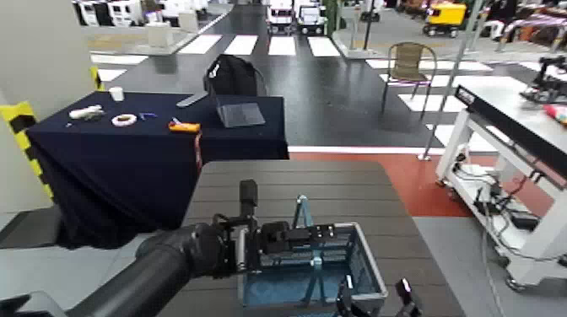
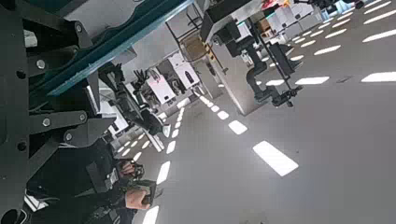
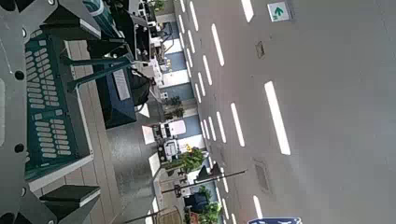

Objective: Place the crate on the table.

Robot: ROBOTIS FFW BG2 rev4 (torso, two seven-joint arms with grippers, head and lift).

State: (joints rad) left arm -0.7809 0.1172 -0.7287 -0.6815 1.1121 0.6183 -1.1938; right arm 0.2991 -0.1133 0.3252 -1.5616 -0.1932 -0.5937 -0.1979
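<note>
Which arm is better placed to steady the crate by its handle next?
Left, I'd judge: the left gripper is closed at the handle, above the crate. The right gripper stands open by the crate's near right corner, away from the handle.

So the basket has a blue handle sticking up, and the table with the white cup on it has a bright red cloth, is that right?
Not quite: the cloth is dark navy blue, not bright red. The head view shows it. The rest is right: the basket has a blue handle sticking up, and the white cup is on that table.
</note>
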